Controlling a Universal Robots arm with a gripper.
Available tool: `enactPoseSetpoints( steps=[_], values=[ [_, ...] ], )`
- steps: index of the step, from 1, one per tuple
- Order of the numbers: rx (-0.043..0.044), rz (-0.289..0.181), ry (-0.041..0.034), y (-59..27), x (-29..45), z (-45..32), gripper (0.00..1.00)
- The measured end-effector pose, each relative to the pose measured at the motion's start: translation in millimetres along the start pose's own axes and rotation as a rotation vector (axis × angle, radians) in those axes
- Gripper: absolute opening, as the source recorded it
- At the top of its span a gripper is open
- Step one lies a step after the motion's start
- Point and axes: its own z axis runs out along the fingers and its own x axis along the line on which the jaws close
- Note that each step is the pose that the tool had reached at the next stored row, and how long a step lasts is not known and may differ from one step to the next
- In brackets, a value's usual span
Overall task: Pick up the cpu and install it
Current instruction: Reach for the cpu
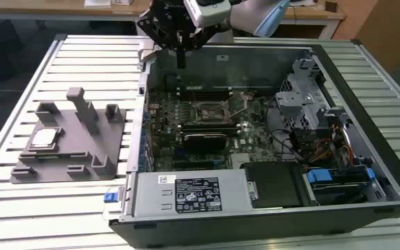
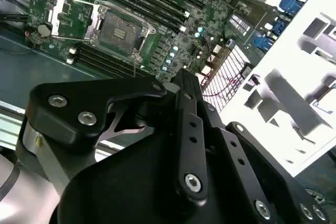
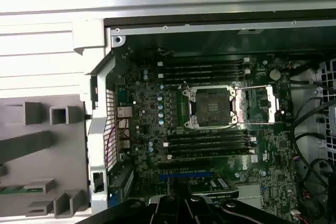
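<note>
So the cpu (image 1: 44, 138) is sitting flat in the grey tray (image 1: 82, 156) on the worktop (image 1: 19, 219), on the exterior view's left, just beside the open case (image 1: 270, 219). The pincer (image 1: 180, 65) hangs over the case's far edge, well apart from the cpu. Its fingers look pressed together and it's got nothing in it. In the first wrist view the socket (image 3: 211, 107) is bare, with its metal frame (image 3: 257, 106) flipped open next to it.
</note>
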Motion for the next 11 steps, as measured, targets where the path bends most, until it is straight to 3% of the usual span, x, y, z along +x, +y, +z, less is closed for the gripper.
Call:
enactPoseSetpoints(
  steps=[11],
  values=[
    [0.0, 0.0, 0.0, -0.4, 4.6, 0.0, 0.11]
  ],
)
